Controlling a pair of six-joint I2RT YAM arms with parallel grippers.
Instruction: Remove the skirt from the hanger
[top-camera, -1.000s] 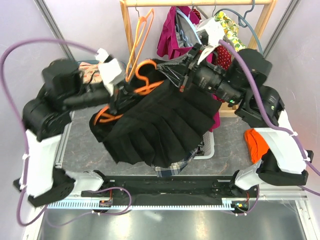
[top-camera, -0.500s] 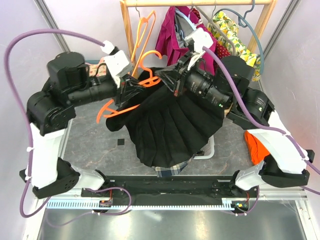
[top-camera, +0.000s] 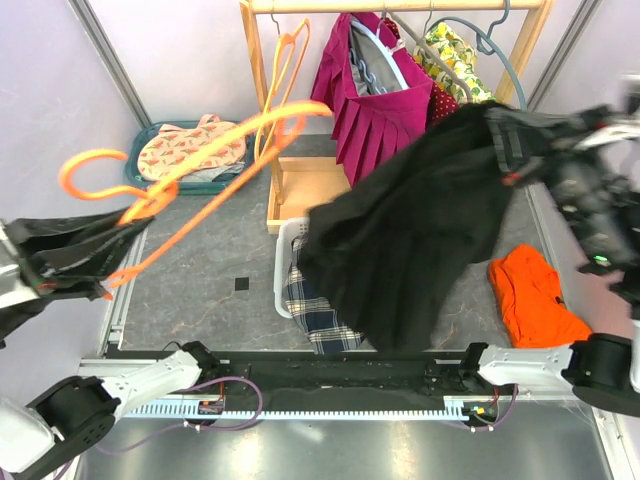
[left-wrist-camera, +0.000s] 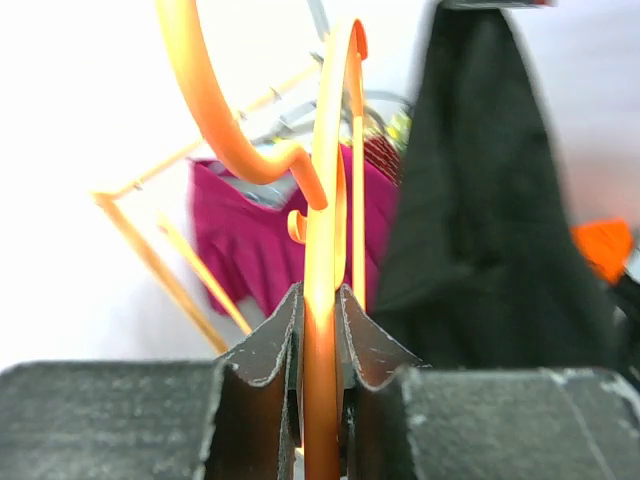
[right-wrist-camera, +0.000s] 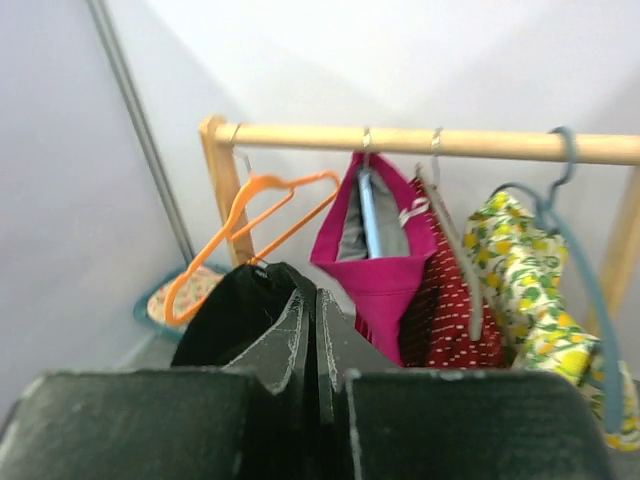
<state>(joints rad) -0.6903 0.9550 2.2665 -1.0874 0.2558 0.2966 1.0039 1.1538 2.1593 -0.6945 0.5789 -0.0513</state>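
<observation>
Grey table (top-camera: 200, 285) bears white basket (top-camera: 281, 268); orange garment (top-camera: 530, 300); wooden box (top-camera: 300, 188).

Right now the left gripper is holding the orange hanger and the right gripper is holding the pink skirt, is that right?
Not quite. The right gripper holds the black skirt, as the top view shows; the pink skirt hangs on the rack. The left gripper does hold the orange hanger.

Lab test cell, plain panels (top-camera: 190, 60), clothes rack (top-camera: 400, 6)
</observation>
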